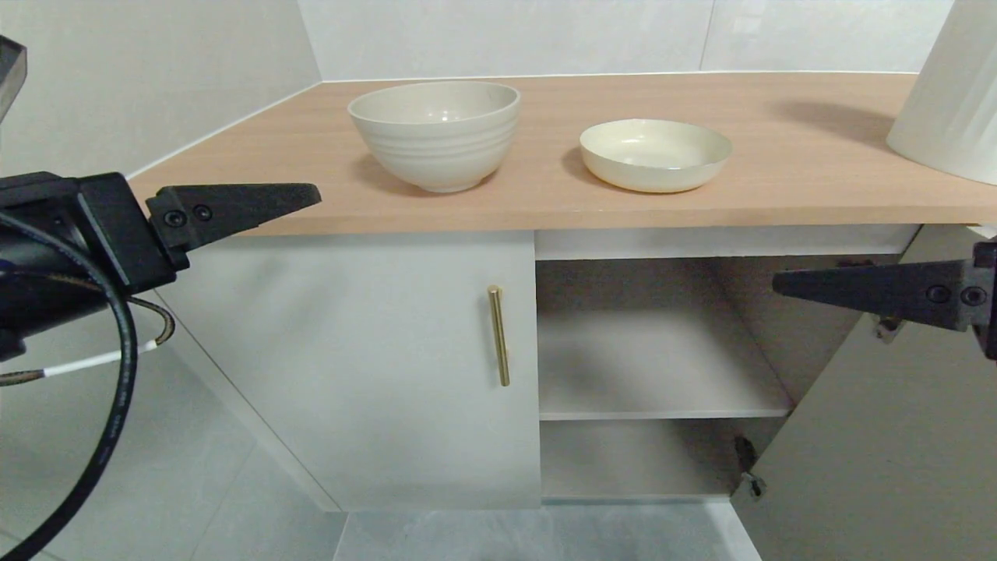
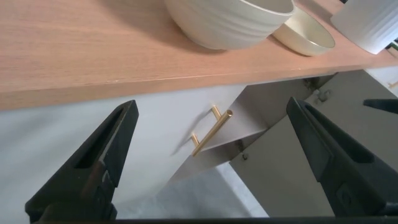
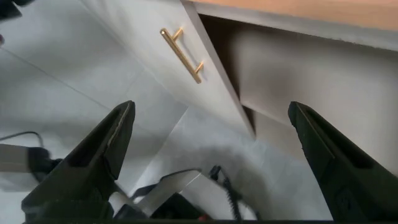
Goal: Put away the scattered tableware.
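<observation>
Both arms hang in front of the cabinet, below the desk's [image 1: 779,179] top. The left pincer [image 1: 296,199] is level with the desk's front edge at its left end, and the right pincer [image 1: 787,287] is by the open cabinet door [image 1: 896,436]. In the wrist views each pincer has its fingers spread wide with nothing between them. The tableware to clear sits on the desk: a deep ribbed bowl [image 1: 436,136] towards the left and a shallow cream bowl [image 1: 654,154] to its right, near each other but apart, both upright and empty. The step in hand looks like the first approach to a bowl, and nothing is stored yet. The left pincer is the nearer one to the deep bowl. It probably needs to rise above the desk edge first, then come in over the rim so that one finger goes inside the wall and the other outside. A pinch across the whole bowl looks too wide. Closing low on the wall should stop the smooth curve slipping out. Only the right half of the cabinet is open, showing a bare shelf [image 1: 654,366], while the left door [image 1: 350,351] with its brass handle [image 1: 498,335] is closed. A carried bowl therefore has to travel right and down past the desk's front edge, kept level. The right arm stands close to that opening and may need to give way. The white ribbed vessel [image 1: 950,93] at the desk's right end is best left wide clearance.
</observation>
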